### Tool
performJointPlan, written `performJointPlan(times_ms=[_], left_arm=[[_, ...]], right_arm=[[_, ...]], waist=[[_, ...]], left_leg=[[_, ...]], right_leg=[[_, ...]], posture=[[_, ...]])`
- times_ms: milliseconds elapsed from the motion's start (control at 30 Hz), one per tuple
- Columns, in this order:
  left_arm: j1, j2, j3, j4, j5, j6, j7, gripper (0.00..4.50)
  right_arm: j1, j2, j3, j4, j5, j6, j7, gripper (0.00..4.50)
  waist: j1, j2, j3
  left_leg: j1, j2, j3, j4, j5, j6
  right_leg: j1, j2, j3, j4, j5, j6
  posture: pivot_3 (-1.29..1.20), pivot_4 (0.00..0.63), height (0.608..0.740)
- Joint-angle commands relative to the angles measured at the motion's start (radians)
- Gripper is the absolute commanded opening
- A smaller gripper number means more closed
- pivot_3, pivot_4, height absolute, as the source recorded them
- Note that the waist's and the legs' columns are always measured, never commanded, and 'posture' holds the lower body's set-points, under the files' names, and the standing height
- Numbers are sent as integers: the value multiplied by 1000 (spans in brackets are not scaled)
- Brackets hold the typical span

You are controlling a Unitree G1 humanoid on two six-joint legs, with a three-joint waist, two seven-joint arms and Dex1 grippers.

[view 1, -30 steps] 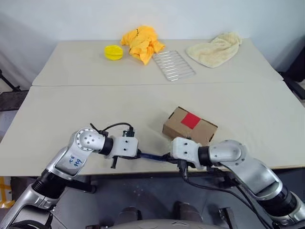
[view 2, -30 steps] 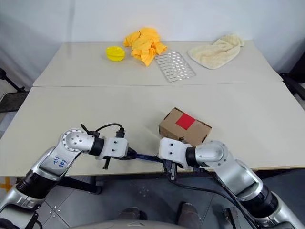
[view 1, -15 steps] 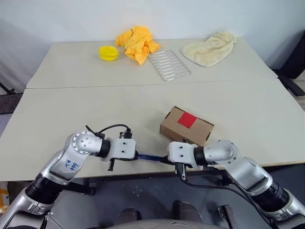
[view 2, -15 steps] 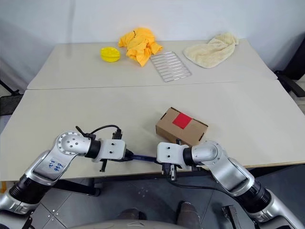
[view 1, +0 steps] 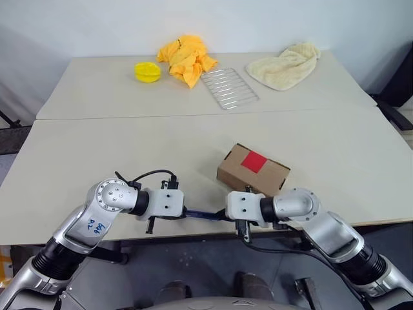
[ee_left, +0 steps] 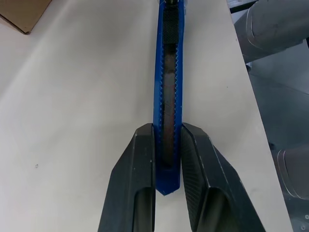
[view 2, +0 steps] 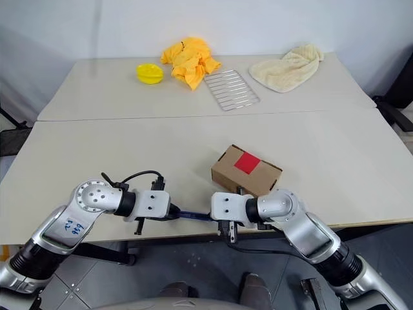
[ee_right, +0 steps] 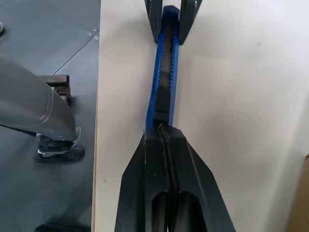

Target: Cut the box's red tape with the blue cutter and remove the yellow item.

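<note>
One box (view 1: pixel 253 170), brown cardboard, carrying one red tape (view 1: pixel 255 161) patch on its top. One blue cutter (ee_left: pixel 167 92). Two grippers: one left gripper (ee_left: pixel 167 181), one right gripper (ee_right: pixel 165 137), two black fingers apiece. Two cloths at the far end: one crumpled orange-yellow cloth (view 1: pixel 185 57), one cream towel (view 1: pixel 283 64). One wire rack (view 1: pixel 229 88). One round yellow disc (view 1: pixel 147 71). Two tabletops (view 1: pixel 97 148) set edge to edge.
</note>
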Motion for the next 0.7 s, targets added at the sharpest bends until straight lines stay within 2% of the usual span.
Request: performJointPlan(times_ms=[33,700], left_arm=[[69,23,-69,28,46,41,-20,554],[98,29,-59,-32,34,82,-4,554]], right_arm=[[-10,15,18,1,-13,-20,12,0],[-84,183,84,127,-75,-86,13,0]], waist=[[0,0,0],[-2,1,-1]], left_leg=[[0,0,0,0,0,0],[2,1,2,-1,-1,-1]], right_leg=[[0,0,0,0,0,0],[0,1,2,0,0,0]], posture=[[0,150,740],[0,150,740]])
